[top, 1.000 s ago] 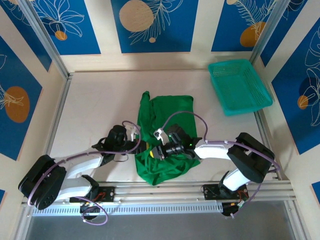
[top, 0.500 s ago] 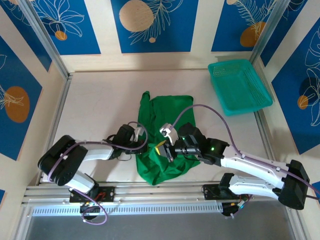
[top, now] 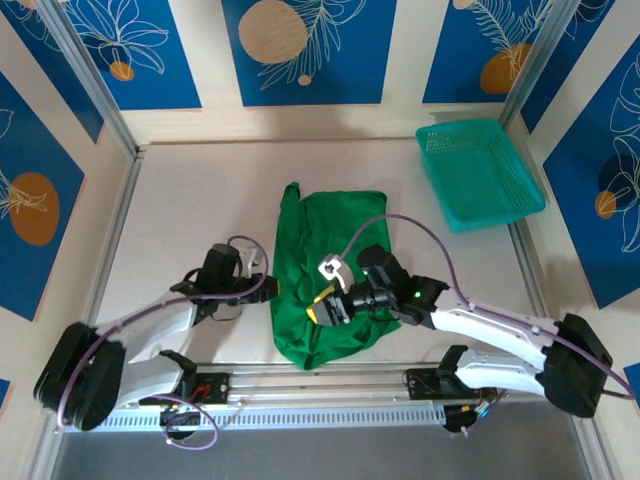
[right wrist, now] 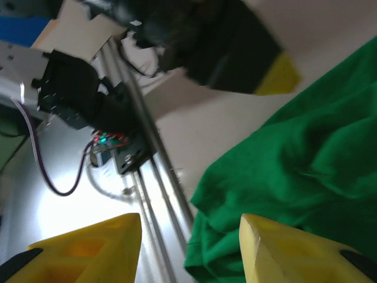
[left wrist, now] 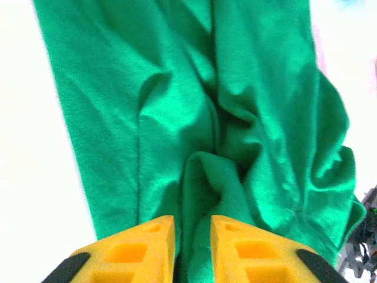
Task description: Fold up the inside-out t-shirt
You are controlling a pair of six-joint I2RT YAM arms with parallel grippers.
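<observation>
The inside-out t-shirt point(top: 335, 255) is bright green and lies crumpled at the table's middle front, its near hem close to the rail. My left gripper point(top: 264, 286) sits at the shirt's left edge. In the left wrist view its yellow fingers point(left wrist: 141, 244) stand a little apart, with a loose ridge of the t-shirt point(left wrist: 194, 118) running into the narrow gap of the left gripper point(left wrist: 193, 223). My right gripper point(top: 320, 306) hovers over the shirt's near left part. It stands wide open point(right wrist: 191, 219) with nothing between its fingers, above the shirt's hem point(right wrist: 283, 177).
A teal mesh basket point(top: 461, 128) stands at the back right. The metal rail point(top: 320, 376) runs along the near edge, also seen as the rail point(right wrist: 154, 171) beside the hem. Framed walls close in the left and right sides. Bare table lies left of the shirt.
Both grippers were shut and now stand parted, the right one widely. The left gripper has drawn back to the shirt's left edge. The right gripper has risen higher above the shirt.
</observation>
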